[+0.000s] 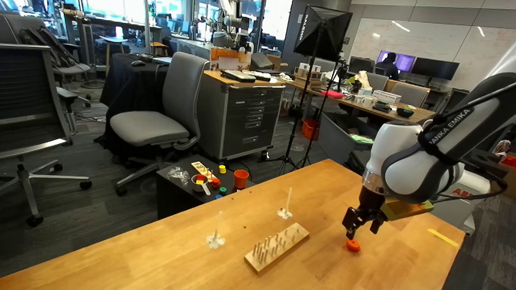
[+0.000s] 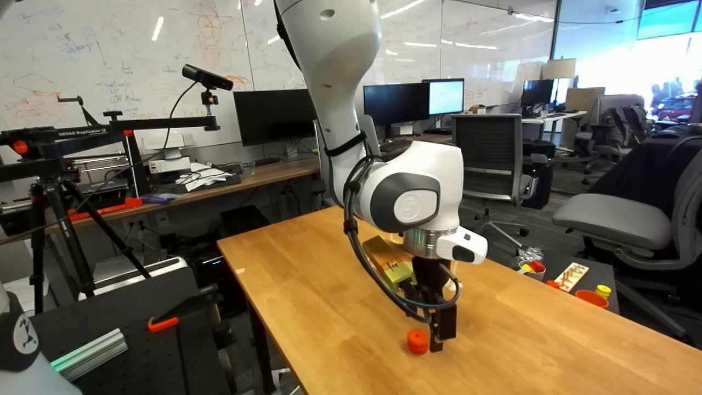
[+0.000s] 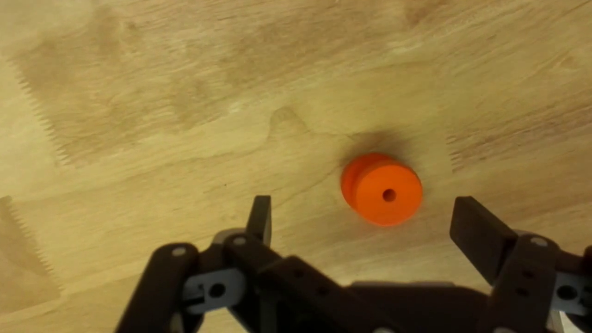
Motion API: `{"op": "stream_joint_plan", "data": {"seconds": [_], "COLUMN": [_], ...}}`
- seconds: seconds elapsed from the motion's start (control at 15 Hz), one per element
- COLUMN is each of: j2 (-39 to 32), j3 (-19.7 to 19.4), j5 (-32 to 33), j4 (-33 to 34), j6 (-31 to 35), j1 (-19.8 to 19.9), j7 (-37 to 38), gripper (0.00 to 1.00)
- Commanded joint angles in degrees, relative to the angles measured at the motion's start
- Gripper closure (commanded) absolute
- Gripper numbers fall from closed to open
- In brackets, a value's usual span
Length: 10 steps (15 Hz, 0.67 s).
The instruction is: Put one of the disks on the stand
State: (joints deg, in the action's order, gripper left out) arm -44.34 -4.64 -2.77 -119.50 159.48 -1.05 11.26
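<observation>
The step in hand looks like the approach to a grasp, with no disk lifted yet. The tool [image 1: 362,232] hangs above the tabletop [image 1: 172,262], its fingers [image 3: 481,236] spread wide and holding nothing. The red-orange disks [image 2: 417,341] rest on the tabletop close to the tool; in the wrist view they lie in the gap between the two fingers, clear of both and a little nearer the one at that view's right. They seem to be two pieces, an upper disk [image 3: 387,210] with a hole in its middle over a lower disk [image 3: 349,179]; whether anything joins them cannot be told. The stand [image 1: 280,249] lies well apart, its pegs [image 1: 254,249] upright and none showing a disk, with two separate rods [image 1: 288,200] standing near. The next move likely calls for a slight sideways shift to even the gaps, a straight descent until the fingers flank the upper disk, then a gentle squeeze on that piece alone, since only one is wanted. How far down the tips must go is hard to judge from these angles. Gripping too low might bring both pieces along. Once lifted, the disk would need carrying level to the stand, hole over a peg, before release.
</observation>
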Motion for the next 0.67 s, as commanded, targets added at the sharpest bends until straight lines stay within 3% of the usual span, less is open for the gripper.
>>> {"op": "stream_joint_plan", "data": {"seconds": [0.0,0.53,0.6], "j2": [-2.8,-5.4,-5.6], "j3": [-0.4,0.2,0.1], "j5": [-0.7,-0.8,-0.6], "j4": [3.2,6.0,6.2], "j6": [0.9,0.5,0.5], "j1": [-1.1,-0.7,-0.8], "j7": [1.2,0.5,0.4], "gripper": [0.0,0.0,0.25]}}
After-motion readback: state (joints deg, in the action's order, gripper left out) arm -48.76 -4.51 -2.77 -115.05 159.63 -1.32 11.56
